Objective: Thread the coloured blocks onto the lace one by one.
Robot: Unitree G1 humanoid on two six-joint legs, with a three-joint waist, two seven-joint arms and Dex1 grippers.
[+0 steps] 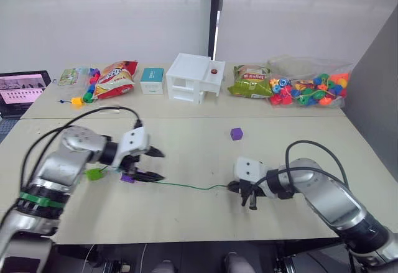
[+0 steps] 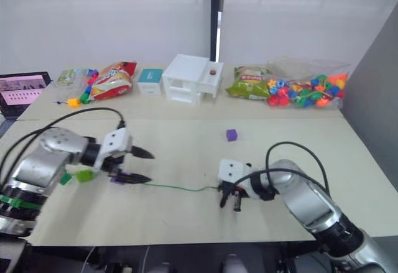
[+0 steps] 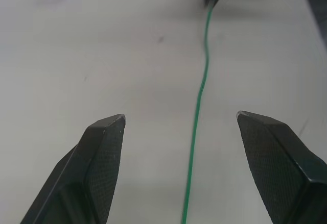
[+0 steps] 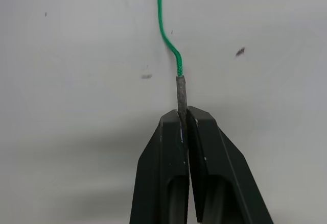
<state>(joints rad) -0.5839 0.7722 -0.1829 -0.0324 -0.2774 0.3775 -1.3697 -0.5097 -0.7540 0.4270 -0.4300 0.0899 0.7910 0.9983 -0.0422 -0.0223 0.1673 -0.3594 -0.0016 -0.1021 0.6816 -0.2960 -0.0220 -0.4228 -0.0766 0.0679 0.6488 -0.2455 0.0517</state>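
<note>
On the pale table [image 1: 186, 217], in front of white wall panels, the back edge is lined with stuff — snack bags [image 1: 115, 79], a small teal box [image 1: 152, 79], a white drawer unit [image 1: 194, 77] and a clear bag of beads [image 1: 309, 88]. A laptop [image 1: 22, 89] sits at the far left edge. The near half is mostly bare, with open room in the middle.

The lace [image 1: 186, 187] runs across that bare stretch between the two grippers. The right gripper [image 4: 184, 124] is pinched tight on its grey tip. The left gripper [image 1: 157, 165] is spread wide, the cord running between its fingers [image 3: 104, 142] — a purple block [image 1: 127, 178] and a light green block [image 1: 94, 174] sit right by it. Another purple cube [image 1: 236, 134] lies alone, well apart toward the middle.
</note>
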